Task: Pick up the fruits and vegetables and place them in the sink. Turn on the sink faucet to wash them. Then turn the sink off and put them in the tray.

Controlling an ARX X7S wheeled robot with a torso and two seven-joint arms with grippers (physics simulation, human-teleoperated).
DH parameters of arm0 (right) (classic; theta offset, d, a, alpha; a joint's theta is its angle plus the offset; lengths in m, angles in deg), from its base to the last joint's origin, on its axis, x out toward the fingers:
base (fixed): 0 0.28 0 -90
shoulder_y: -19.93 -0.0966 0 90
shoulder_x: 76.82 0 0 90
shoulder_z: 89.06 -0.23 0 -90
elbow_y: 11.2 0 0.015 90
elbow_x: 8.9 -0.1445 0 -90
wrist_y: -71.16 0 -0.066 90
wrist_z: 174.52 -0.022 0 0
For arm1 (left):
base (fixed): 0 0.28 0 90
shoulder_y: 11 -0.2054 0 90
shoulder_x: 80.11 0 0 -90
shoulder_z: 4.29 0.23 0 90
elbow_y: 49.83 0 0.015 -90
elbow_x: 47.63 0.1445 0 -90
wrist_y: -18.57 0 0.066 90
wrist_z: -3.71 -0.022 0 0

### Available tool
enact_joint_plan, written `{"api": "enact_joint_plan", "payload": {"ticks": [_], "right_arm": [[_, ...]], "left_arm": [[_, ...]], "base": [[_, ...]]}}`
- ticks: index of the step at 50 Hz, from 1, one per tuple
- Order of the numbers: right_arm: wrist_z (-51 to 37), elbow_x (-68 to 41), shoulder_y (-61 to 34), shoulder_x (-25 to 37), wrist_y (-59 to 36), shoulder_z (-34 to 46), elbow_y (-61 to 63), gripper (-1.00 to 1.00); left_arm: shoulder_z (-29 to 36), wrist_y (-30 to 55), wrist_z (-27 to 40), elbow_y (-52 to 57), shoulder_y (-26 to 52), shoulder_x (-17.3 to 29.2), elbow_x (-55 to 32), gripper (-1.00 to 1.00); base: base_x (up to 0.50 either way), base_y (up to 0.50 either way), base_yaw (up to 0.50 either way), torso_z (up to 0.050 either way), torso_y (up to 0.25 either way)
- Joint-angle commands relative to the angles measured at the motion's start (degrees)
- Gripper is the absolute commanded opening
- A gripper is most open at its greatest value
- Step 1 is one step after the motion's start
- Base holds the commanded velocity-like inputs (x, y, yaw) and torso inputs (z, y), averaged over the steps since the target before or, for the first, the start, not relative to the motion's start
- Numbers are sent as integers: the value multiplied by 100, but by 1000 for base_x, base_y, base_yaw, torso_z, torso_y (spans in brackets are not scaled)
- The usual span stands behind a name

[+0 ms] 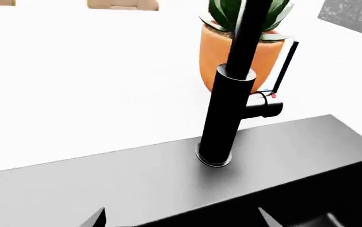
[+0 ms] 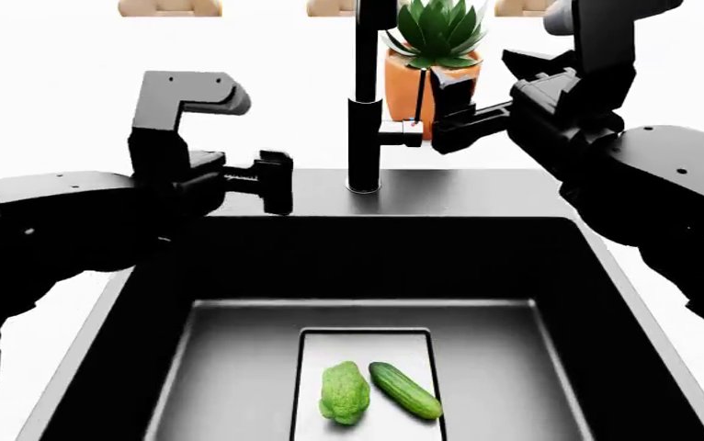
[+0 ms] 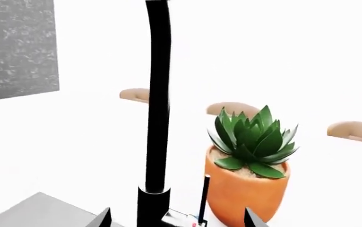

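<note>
A light-green broccoli floret (image 2: 345, 392) and a dark-green cucumber (image 2: 405, 390) lie side by side on the pale drain panel at the bottom of the black sink (image 2: 143, 303). The black sink faucet (image 2: 365, 138) (image 1: 228, 113) (image 3: 159, 118) rises from the rear rim. Its side lever handle (image 2: 403, 136) (image 1: 264, 108) (image 3: 203, 198) points right. My right gripper (image 2: 450, 124) (image 3: 177, 220) is open, its fingers still short of the handle's end. My left gripper (image 2: 276, 182) (image 1: 181, 220) is open and empty, above the rim left of the faucet. The tray is out of view.
An orange pot with a spiky green plant (image 2: 433, 64) (image 1: 241, 52) (image 3: 250, 179) stands on the white counter just behind the faucet and the right gripper. The sink's grey rim (image 1: 105, 184) runs under the left gripper. Pale stools (image 3: 231, 109) show far behind.
</note>
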Motion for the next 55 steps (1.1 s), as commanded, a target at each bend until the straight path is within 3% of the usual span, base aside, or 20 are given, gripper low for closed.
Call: {"api": "enact_joint_plan", "payload": {"ticks": [1,7,15,19,24,33,39,55], "right_arm": [[437,987,-69,-965,1100,303,-1730,100],[754,1325,-273,-1406,1601,405,-2734,100],[1218,1776,-595,-2022,2361,554,-4282,100],[1387,1922,-719,-2284,2679,603,-4868,100],[1413,2045,-781,-2392,2906,632,-5224,100],[1493,2224,-964,-2659,3416,633,-5961,100],[1922,2503,-1529,-3265,4431,584,-7850,100],[1938,4025,-1443,-3395,4310,-1014,-7860,100]], "left_arm": [[-280,-664,291,-503,323,-98,559,100],[-258,-681,362,-916,739,-258,774,100],[124,-389,-57,-1510,1406,-433,1158,100],[584,-931,-823,-3329,2093,-1051,2052,100],[849,-2581,-2073,-6886,3000,-2501,2959,100],[-78,-2496,-2194,-6895,2829,-2641,3686,100],[-429,-2447,-2251,-6890,2828,-2599,4028,100],[-709,-2463,-2342,-6703,2654,-2496,4359,100]], "base": [[0,0,0,0,0],[0,0,0,0,0],[0,0,0,0,0],[0,0,0,0,0],[0,0,0,0,0],[0,0,0,0,0],[0,0,0,0,0],[0,0,0,0,-55]]}}
